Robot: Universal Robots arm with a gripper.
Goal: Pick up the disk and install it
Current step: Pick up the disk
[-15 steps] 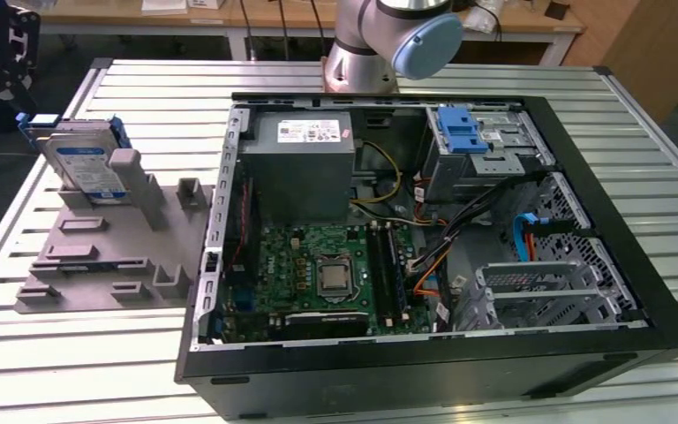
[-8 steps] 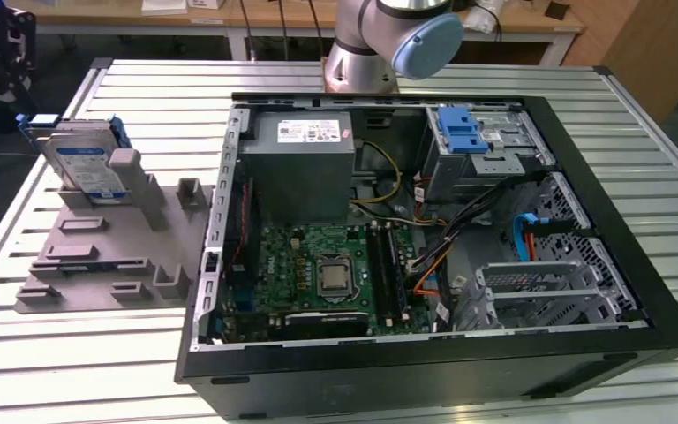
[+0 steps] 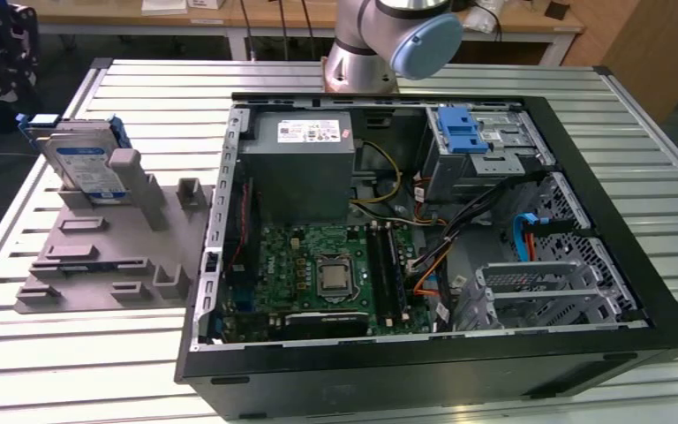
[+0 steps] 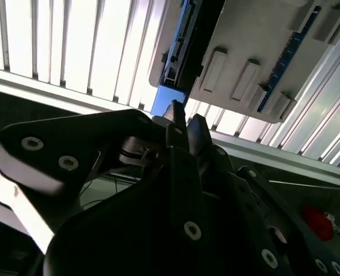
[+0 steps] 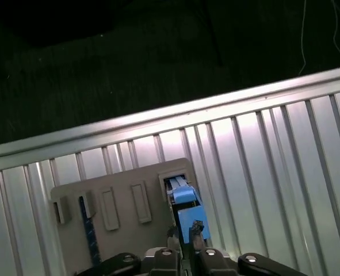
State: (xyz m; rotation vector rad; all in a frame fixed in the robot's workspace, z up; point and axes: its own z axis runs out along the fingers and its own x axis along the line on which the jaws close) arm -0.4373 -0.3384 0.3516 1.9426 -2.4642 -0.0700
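Gripper [image 4: 185, 122] nearly closed and empty; silver disk [image 3: 86, 168], blue-and-white label, blue frame, upright in grey holder [image 3: 92, 265]

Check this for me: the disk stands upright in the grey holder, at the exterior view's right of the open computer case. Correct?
Wrong side. The exterior view shows the disk standing upright in the grey holder at the exterior view's left of the open computer case, not its right.
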